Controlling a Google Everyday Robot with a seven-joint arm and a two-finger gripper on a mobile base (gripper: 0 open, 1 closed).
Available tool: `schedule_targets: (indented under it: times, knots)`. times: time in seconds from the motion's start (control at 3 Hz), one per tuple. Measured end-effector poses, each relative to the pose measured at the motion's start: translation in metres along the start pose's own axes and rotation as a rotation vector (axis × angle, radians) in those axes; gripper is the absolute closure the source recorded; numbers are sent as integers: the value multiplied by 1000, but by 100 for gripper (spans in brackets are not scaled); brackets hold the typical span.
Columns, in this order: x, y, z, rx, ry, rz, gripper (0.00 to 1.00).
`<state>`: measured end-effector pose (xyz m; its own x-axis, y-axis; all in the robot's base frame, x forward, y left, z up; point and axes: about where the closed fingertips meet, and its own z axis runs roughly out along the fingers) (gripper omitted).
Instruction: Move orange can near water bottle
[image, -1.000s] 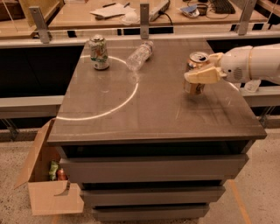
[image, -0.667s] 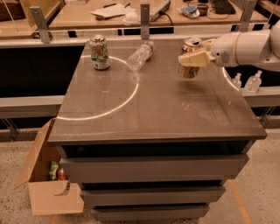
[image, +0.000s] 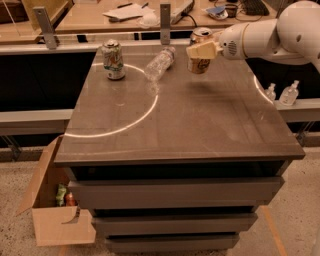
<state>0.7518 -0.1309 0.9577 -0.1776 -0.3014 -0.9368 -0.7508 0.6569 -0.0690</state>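
Observation:
The orange can (image: 200, 64) is upright in my gripper (image: 201, 50), held just above the far part of the table (image: 190, 125). The gripper reaches in from the right on a white arm, and its pale fingers (image: 204, 49) are shut around the can's upper half. The water bottle (image: 160, 63) is clear plastic and lies on its side on the table, just left of the can. The can and the bottle are a short gap apart.
A white-and-green can (image: 113, 60) stands at the table's far left. Two small pump-top bottles (image: 281, 93) stand on a ledge beyond the right edge. An open cardboard box (image: 55, 210) sits on the floor at lower left. A cluttered desk lies behind.
My gripper has carried the orange can leftward and toward the far edge, from the right side of the table to just beside the water bottle.

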Motion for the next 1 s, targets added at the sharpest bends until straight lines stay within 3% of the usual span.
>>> schedule_targets:
  times: [0.33,0.67,1.0]
  knots:
    - [2,4,50,-21,19,31,100]
    - [6,6,70,-39,33,34,100]
    - [13,6,92,-68,57,18,82]
